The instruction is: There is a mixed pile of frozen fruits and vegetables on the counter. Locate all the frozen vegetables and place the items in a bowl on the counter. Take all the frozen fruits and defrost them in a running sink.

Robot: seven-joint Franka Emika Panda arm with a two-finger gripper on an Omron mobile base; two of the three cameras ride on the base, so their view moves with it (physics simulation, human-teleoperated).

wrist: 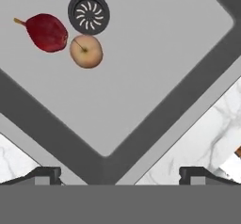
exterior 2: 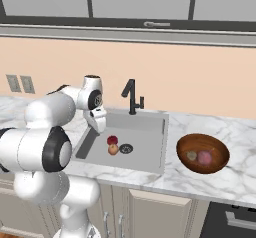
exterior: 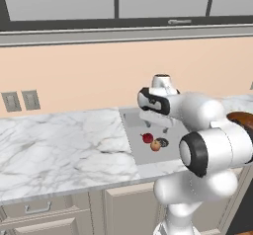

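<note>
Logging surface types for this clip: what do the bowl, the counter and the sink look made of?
Bowl: wood, by its reddish-brown grained look, with a slight sheen. Counter: white marble or a marble-look slab with grey veins, polished. Sink: flat matte grey, maybe steel or composite; the render leaves that open.

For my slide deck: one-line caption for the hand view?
Open tool above the sink, where a red stemmed fruit and an apple-like fruit lie beside the drain.
</note>
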